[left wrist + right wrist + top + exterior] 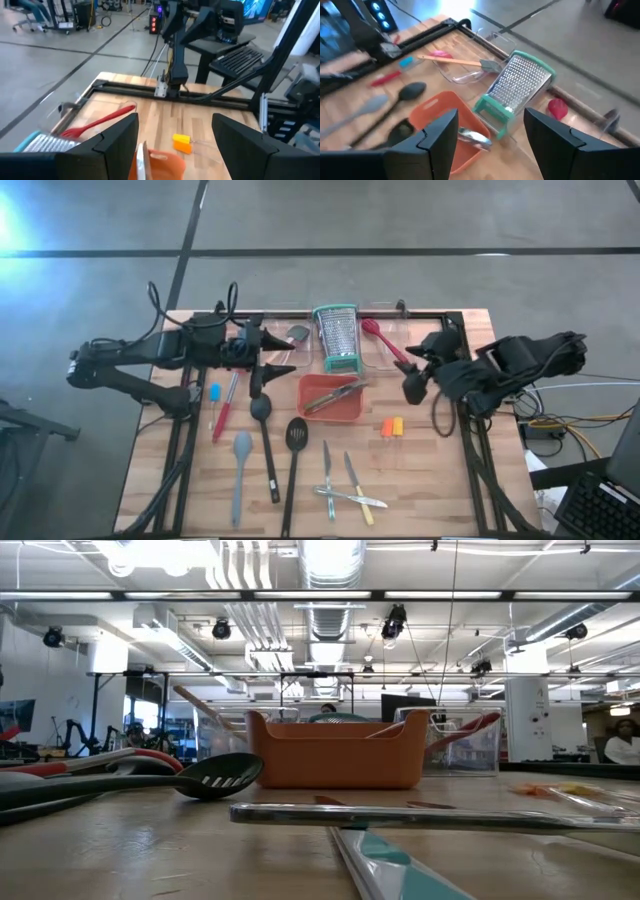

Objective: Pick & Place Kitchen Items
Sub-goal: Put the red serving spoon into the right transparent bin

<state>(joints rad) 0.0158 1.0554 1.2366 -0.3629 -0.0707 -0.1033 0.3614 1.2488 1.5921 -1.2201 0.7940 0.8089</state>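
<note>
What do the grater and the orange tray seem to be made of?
The grater looks like bare steel: grey, dotted with punched holes, with teal rims that appear plastic. The orange tray looks like matte plastic: uniform colour, rounded moulded corners, no shine.

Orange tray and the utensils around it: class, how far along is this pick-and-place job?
Done: one metal tool lies in the orange tray, and a red spoon sits in a clear bin. In hand: nothing; the left gripper and right gripper are both open and empty. Left: the grey spoon, slotted spoon and small knives still lie on the table.
</note>
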